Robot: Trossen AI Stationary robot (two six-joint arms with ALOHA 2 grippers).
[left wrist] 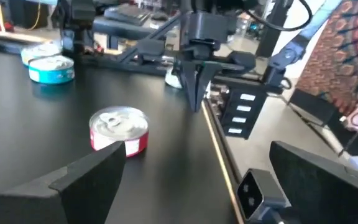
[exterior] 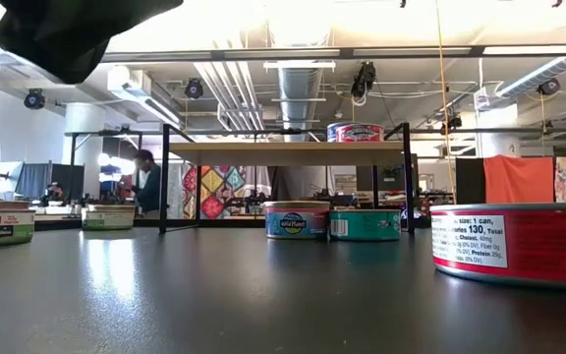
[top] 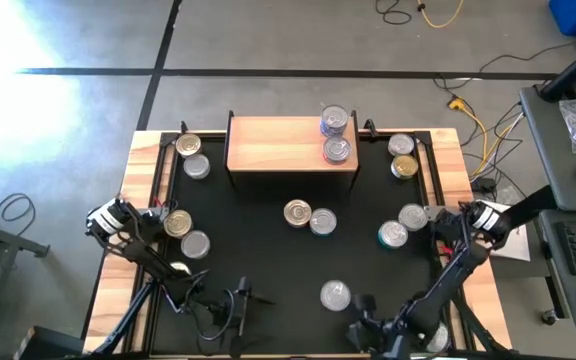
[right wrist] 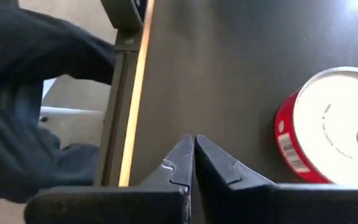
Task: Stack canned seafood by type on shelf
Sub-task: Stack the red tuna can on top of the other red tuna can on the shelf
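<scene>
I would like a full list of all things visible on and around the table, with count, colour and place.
cans on shelf: two, silver lids, right end of the shelf
shelf: one, light wood, far middle of table
loose cans: about twelve, silver or gold lids, scattered around the black table
red can: one, near middle
persons: two, one in the room behind, one at the near edge of the table
left gripper: open, near edge, empty
right gripper: shut, near edge, empty

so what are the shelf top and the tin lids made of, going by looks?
Shelf: light wood, matte, with visible grain; dark legs, possibly metal. Red-labelled tin: lid looks like bare silver metal, glossy with a pull tab; the label is probably printed paper or lacquer.
</scene>
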